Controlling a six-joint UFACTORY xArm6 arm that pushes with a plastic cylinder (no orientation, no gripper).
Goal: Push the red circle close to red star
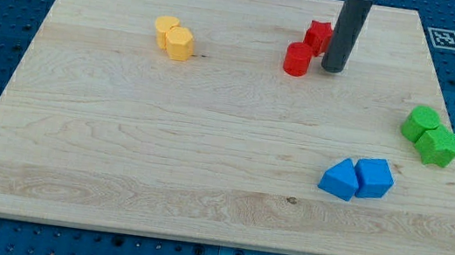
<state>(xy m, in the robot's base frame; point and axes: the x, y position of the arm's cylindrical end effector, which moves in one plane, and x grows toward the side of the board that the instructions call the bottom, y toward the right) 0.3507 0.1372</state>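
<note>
The red circle [297, 58] is a short red cylinder near the view's top, right of centre. The red star [318, 35] lies just above and to the right of it, touching or nearly touching it. My tip [333, 69] is the lower end of the dark rod that comes down from the view's top edge. It rests on the board just right of the red circle, a small gap apart, and below the star's right side.
Two yellow blocks [174, 37] sit together at the upper left. Two green blocks [431, 136] sit at the right edge. Two blue blocks [357, 178] sit at the lower right. The wooden board [119, 148] lies on a blue pegboard.
</note>
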